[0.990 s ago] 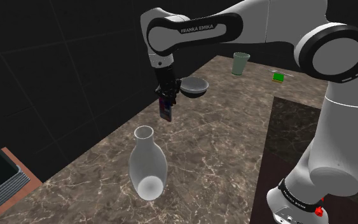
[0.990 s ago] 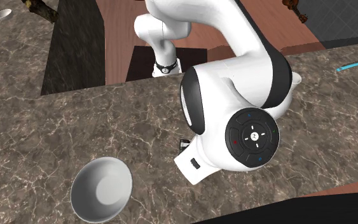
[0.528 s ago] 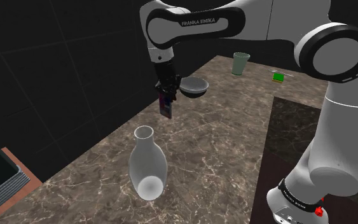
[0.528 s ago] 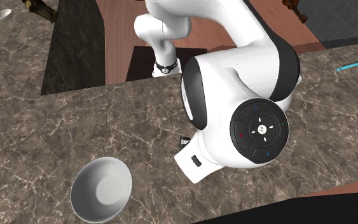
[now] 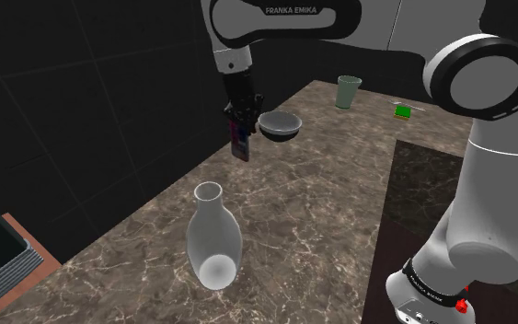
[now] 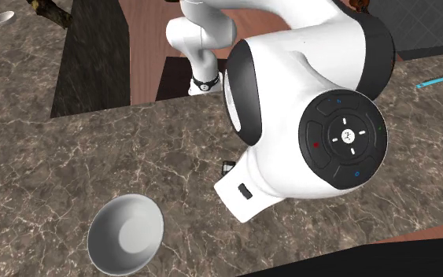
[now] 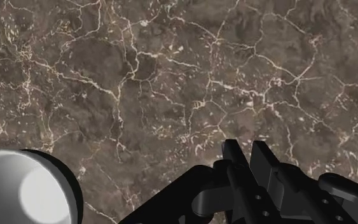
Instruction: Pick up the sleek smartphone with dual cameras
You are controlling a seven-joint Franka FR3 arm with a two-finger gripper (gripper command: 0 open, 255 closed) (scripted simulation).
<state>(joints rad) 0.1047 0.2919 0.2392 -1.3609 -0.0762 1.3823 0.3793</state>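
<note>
Gripper (image 5: 238, 127) clamps the upper edges of a thin, stiff, likely slippery smartphone (image 5: 240, 149); bowl (image 5: 280, 125) at two o'clock.

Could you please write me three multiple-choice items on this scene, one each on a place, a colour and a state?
1. In the shoulder view, where is the bowl?
A) on the floor
B) just right of the claw
C) on a chair

2. What colour is the cup?
A) pale green
B) red
C) black

3. What state is the smartphone in?
A) lying flat
B) leaning in the bowl
C) clasped in the shut claw, hanging on end

Answers:
1 B, it sits on the counter right beside the claw.
2 A, its wall is pale green.
3 C, the claw grips its upper end.
</note>
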